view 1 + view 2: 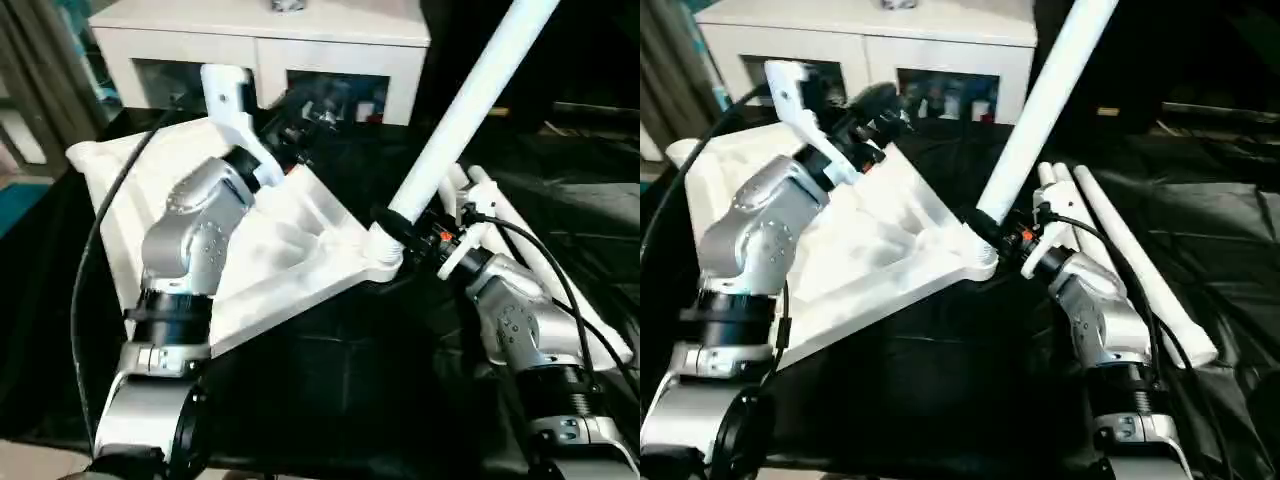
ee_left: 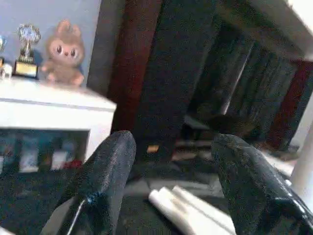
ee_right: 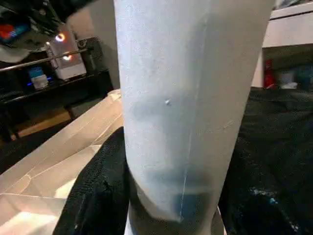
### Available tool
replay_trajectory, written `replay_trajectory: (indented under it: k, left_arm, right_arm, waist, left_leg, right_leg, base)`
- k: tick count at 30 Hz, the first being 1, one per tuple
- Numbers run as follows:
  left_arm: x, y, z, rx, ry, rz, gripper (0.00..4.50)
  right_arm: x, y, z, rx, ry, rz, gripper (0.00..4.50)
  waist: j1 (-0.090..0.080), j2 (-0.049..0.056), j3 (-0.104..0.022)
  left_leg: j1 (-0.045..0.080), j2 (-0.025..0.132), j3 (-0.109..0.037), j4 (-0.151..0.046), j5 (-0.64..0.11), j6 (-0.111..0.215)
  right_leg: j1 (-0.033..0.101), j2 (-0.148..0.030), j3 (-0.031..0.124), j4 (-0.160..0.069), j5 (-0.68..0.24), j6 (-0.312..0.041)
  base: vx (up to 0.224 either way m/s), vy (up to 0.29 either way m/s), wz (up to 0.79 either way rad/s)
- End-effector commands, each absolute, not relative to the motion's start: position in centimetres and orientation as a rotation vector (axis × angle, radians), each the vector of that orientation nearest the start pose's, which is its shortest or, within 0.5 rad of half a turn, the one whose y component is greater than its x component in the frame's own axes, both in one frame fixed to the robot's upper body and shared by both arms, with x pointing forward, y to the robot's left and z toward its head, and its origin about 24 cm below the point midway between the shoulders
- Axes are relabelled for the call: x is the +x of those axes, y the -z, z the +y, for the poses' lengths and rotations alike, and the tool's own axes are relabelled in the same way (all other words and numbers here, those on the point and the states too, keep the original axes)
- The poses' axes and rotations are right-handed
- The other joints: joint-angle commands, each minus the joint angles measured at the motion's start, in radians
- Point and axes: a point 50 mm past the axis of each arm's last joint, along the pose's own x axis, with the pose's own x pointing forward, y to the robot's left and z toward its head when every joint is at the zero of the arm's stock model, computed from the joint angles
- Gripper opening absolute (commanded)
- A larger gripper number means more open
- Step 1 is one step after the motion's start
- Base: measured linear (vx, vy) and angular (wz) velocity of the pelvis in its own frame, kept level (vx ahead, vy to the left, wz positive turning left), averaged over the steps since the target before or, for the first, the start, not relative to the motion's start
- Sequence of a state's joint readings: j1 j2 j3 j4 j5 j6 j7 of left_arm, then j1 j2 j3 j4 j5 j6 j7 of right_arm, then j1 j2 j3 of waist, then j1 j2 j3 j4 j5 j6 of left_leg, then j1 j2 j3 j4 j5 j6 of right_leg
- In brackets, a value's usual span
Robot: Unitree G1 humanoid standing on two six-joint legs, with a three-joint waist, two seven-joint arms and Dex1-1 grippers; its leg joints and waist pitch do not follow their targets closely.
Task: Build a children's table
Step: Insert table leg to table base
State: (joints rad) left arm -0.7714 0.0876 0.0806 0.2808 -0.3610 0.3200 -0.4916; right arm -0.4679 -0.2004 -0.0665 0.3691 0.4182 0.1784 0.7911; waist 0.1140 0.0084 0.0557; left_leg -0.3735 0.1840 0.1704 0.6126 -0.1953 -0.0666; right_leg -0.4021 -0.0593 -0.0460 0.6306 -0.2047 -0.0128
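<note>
The right hand (image 3: 171,196) clamps a white leg (image 1: 470,110) near its lower end, seemingly seated in the corner socket of the upturned table top (image 1: 290,250). The left hand (image 2: 171,191) stands wide and empty above the top; spare legs (image 1: 1120,250) lie beside the right arm.

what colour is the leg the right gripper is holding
White. The leg in the right gripper shows best in the left eye view.

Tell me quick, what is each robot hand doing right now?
Left gripper: open, holding nothing.
Right gripper: closed around a white table leg, its lower end at the corner of the table top.
</note>
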Motion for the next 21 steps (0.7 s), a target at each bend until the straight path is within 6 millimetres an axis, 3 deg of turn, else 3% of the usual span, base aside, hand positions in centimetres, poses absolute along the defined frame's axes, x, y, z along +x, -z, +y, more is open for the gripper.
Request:
replay_trajectory:
  k: [1, 3, 6, 11, 16, 20, 21]
  left_arm:
    - [36.0, -19.1, 7.6, -0.136, 0.734, -0.181, 3.01]
    - [36.0, -19.0, 7.1, -0.096, 0.738, -0.177, 3.01]
    - [35.3, -19.6, 4.2, -0.079, 0.827, -0.199, 3.01]
    - [34.6, -20.0, 2.9, -0.098, 0.892, -0.216, 3.01]
    - [35.3, -19.1, 4.4, -0.068, 0.823, -0.193, 3.01]
    - [36.0, -18.8, 6.1, -0.056, 0.735, -0.186, 3.01]
    - [36.4, -18.7, 7.6, -0.040, 0.675, -0.183, 3.01]
  right_arm:
    - [32.9, -9.6, -13.9, 0.226, -0.829, -0.047, 1.89]
    - [32.9, -9.6, -13.9, 0.225, -0.827, -0.046, 1.89]
    - [32.9, -9.3, -13.5, 0.199, -0.839, -0.030, 1.89]
    - [32.9, -9.2, -13.4, 0.191, -0.844, -0.025, 1.89]
    - [33.0, -9.3, -13.7, 0.191, -0.829, -0.033, 1.89]
    - [33.1, -9.3, -14.0, 0.197, -0.799, -0.044, 1.89]
    - [33.5, -9.5, -14.6, 0.207, -0.745, -0.066, 1.89]
  waist:
    - [0.000, -0.012, -0.076]
    - [0.001, -0.011, -0.075]
    - [0.002, -0.009, -0.075]
    - [-0.002, -0.011, -0.075]
    - [-0.008, -0.011, -0.074]
    - [-0.008, -0.009, -0.076]
    - [-0.007, -0.024, -0.076]
  left_leg:
    - [0.009, 0.042, -0.010, -0.063, -0.048, 0.095]
    - [0.008, 0.042, -0.011, -0.064, -0.049, 0.094]
    - [0.006, 0.040, -0.011, -0.063, -0.051, 0.084]
    - [0.001, 0.038, -0.012, -0.063, -0.051, 0.096]
    - [0.005, 0.040, -0.012, -0.064, -0.073, 0.090]
    - [0.005, 0.039, -0.012, -0.063, -0.057, 0.092]
    - [0.006, 0.040, -0.011, -0.064, -0.053, 0.095]
  right_leg:
    - [0.061, -0.079, 0.042, -0.058, 0.037, -0.252]
    - [0.062, -0.080, 0.042, -0.060, 0.030, -0.252]
    - [0.064, -0.081, 0.043, -0.060, 0.031, -0.254]
    - [0.068, -0.080, 0.042, -0.059, 0.052, -0.263]
    - [0.065, -0.078, 0.041, -0.064, 0.012, -0.256]
    - [0.065, -0.078, 0.041, -0.060, 0.039, -0.256]
    - [0.066, -0.079, 0.041, -0.059, 0.036, -0.256]
  base:
    - [0.000, 0.000, 0.00]
    - [0.000, 0.000, 0.00]
    - [0.000, 0.000, 0.00]
    - [0.000, 0.000, 0.00]
    - [0.000, 0.000, 0.00]
    - [0.000, 0.000, 0.00]
    - [0.000, 0.000, 0.00]
